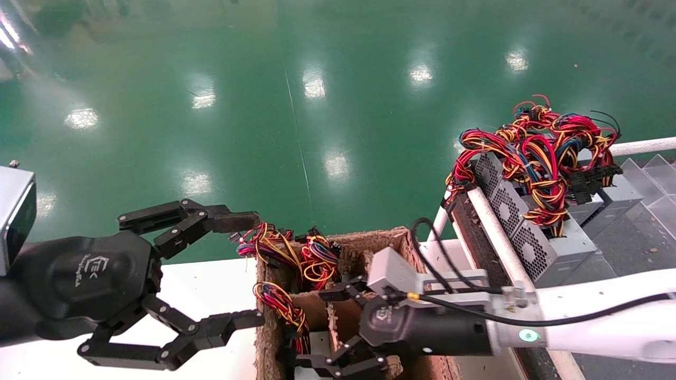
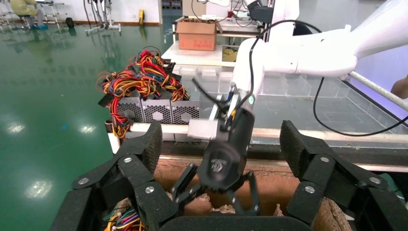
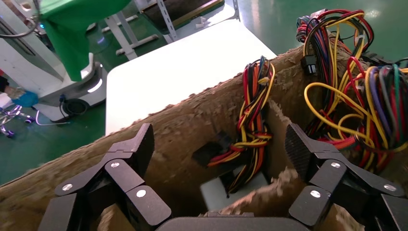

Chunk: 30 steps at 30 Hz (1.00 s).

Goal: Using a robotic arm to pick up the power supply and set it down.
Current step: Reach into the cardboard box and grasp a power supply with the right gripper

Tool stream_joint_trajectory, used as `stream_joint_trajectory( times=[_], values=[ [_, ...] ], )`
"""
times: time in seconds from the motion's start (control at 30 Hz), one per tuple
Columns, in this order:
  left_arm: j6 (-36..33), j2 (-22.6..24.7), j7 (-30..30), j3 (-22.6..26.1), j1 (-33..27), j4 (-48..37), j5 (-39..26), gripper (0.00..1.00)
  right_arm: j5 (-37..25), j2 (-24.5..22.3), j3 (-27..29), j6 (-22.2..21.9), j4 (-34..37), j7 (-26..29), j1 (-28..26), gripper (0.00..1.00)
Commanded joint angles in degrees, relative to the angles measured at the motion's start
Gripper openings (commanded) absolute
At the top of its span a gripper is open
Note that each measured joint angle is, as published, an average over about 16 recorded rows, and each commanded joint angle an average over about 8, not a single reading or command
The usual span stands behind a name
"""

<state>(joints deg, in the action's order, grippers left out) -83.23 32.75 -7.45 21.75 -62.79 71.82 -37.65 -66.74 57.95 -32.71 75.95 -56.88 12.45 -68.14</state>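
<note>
Head view: right hand released above boxed power supply; left hand released nearby.

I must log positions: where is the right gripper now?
In the head view, the right gripper hangs open over the brown divided box, right of centre, beside the wire bundles.

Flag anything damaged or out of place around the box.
The brown box has ragged, crumbling walls, and its inner divider is torn. Wire bundles spill over its rim. The right gripper hangs open over it.
</note>
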Motion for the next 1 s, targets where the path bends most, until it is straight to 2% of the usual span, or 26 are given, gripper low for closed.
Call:
stream_joint_trajectory(
  times=[0.03, 0.43, 0.73, 1.0],
  values=[
    [0.00, 0.00, 0.00, 0.00, 0.00, 0.00, 0.00, 1.00, -1.03, 1.66, -0.61, -0.90, 1.25, -0.32, -0.43, 0.00],
    [0.00, 0.00, 0.00, 0.00, 0.00, 0.00, 0.00, 1.00, -3.69, 7.81, -1.41, -6.05, 4.95, -5.82, -0.71, 0.00],
    [0.00, 0.00, 0.00, 0.01, 0.00, 0.00, 0.00, 1.00, -5.41, 8.35, -1.87, -9.09, 3.00, -5.40, 0.39, 0.00],
    [0.00, 0.00, 0.00, 0.01, 0.00, 0.00, 0.01, 1.00, -5.20, 8.28, -1.83, -9.40, 2.67, -4.51, 0.90, 0.00]
  ],
)
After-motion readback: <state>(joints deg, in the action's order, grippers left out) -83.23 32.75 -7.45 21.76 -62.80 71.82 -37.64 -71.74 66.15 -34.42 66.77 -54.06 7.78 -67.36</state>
